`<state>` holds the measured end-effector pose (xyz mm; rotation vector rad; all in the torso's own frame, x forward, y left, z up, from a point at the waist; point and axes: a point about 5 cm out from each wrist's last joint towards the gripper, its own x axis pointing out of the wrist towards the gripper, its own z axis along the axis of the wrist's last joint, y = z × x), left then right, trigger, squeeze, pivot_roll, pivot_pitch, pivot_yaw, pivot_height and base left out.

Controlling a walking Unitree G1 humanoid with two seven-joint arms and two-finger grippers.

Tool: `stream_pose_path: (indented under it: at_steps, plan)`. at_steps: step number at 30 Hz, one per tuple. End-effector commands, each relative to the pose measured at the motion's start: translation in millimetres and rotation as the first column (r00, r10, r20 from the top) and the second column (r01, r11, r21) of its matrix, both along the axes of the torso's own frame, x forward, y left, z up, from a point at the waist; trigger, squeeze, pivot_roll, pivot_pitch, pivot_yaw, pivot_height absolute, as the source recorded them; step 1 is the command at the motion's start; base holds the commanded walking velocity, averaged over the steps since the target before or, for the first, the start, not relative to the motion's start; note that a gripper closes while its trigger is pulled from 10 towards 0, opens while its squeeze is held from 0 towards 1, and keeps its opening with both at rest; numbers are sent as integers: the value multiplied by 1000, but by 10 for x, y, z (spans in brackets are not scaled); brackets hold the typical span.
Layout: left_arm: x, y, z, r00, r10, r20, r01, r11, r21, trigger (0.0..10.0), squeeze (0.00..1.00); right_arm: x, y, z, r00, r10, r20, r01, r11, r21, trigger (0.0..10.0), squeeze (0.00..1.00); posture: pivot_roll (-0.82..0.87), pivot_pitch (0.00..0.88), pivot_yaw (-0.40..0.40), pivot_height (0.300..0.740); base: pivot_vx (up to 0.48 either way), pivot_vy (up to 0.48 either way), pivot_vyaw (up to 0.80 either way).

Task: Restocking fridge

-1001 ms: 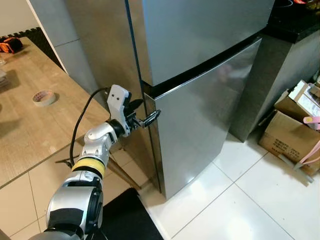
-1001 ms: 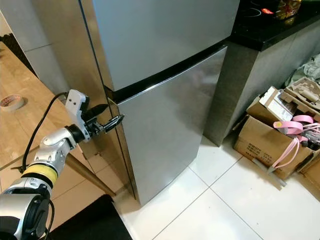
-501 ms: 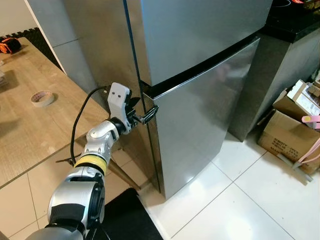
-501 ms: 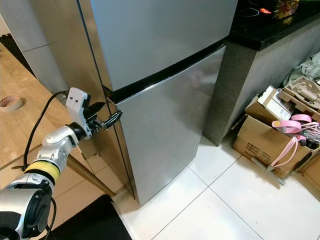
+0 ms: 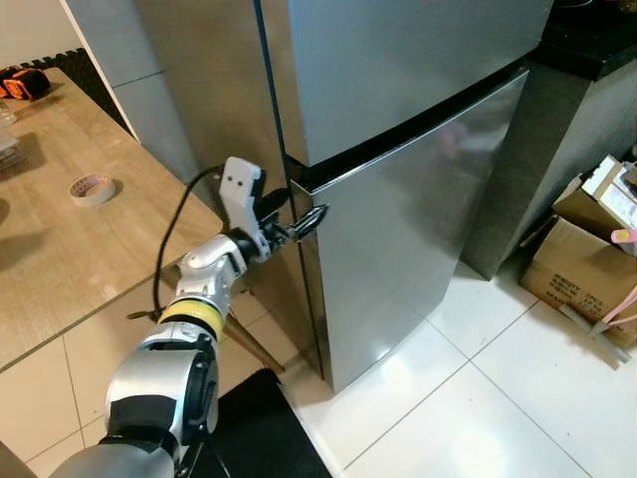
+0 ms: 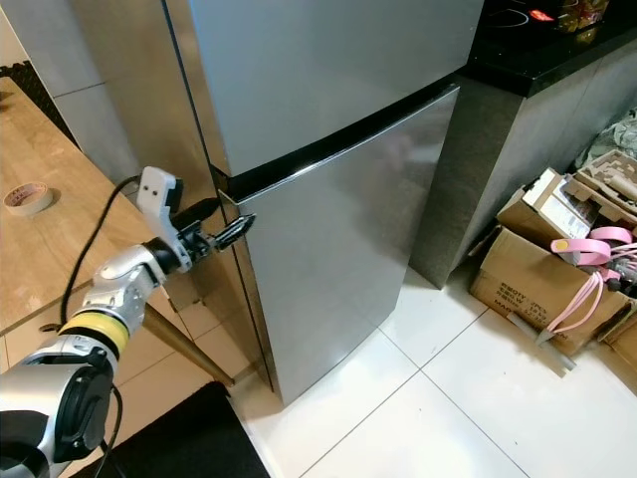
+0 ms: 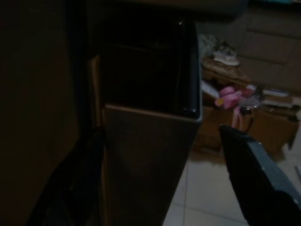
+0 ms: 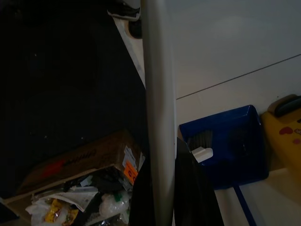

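left claw (image 5: 317, 214) edged further across lower fridge door (image 5: 413, 219) edge

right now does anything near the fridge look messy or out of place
Yes: the open cardboard box on the floor right of the fridge overflows, with pink straps spilling over its side. Both fridge doors look shut.

A tape roll (image 5: 92, 187) lies on the wooden table (image 5: 60, 249), with an orange tool (image 5: 22, 84) at its far corner. Cardboard boxes (image 6: 542, 269) with pink straps (image 6: 587, 254) sit on the white tiled floor (image 6: 418, 398) beside a black-topped counter (image 6: 557, 40). A black mat (image 6: 189, 438) lies nearest the camera
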<state>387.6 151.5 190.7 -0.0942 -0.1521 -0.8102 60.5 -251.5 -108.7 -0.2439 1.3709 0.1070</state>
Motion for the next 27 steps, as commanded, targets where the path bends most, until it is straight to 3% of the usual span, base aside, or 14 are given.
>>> stream_pose_path:
  at_steps: [1, 14, 19, 27]
  plan:
    - [-25, -162, 39, 992, -125, 21, 125, 992, 19, 10000, 0, -25, -4, -2, 1000, -17, -1, 17, 1000, 2, 10000, 0, -177, 162, 56, 740, 0, 0, 0]
    - [-111, -302, -16, 954, -300, 17, 299, 953, 54, 10000, 0, 2, 21, -6, 1000, -26, 9, 26, 1000, 7, 10000, 0, -177, 162, 65, 740, 0, 0, 0]
    - [-165, -457, -4, 913, -405, 35, 403, 913, 55, 10000, 0, 7, 35, -9, 999, -31, 11, 31, 999, 11, 10000, 0, -178, 157, 71, 740, 0, 0, 0]
    - [-193, -539, 4, 889, -456, 41, 454, 889, 60, 10000, 0, 30, 49, -9, 999, -36, 18, 36, 999, 14, 10000, 0, -178, 152, 74, 740, 0, 0, 0]
